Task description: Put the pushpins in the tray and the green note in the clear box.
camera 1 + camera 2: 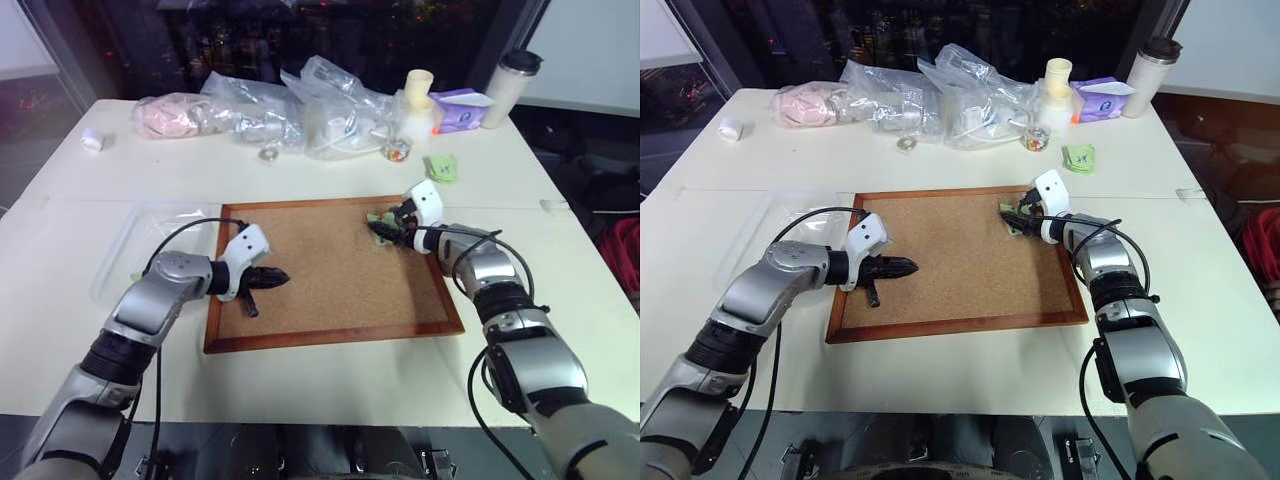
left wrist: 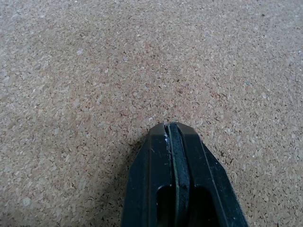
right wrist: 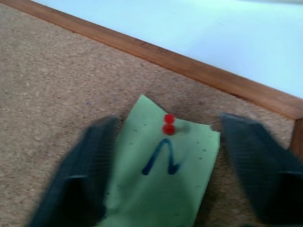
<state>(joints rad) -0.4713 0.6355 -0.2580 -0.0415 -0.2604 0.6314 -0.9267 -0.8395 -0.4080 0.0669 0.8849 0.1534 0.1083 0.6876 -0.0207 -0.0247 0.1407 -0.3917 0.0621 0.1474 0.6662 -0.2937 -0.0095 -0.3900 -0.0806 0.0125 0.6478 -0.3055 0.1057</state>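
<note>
The green note (image 3: pixel 168 189) lies on the cork board (image 1: pixel 330 285) near its far right corner, fixed by 1 red pushpin (image 3: pixel 168 124). The right gripper (image 3: pixel 165 175) stands released astride it; the left gripper (image 2: pixel 174 130) is clenched, empty. The paper is thin and tears easily, so the hard pin head looks best to grasp.

Left arm bent in from surface's left edge, left hand (image 1: pixel 272 279) fingers pressed together, pointing right and slightly down, low near left side of cork board (image 1: pixel 330 300). Right arm stretched forward, right hand (image 1: pixel 1015 217) fingers (image 3: pixel 80 175) spread apart, at board's far right corner.
</note>
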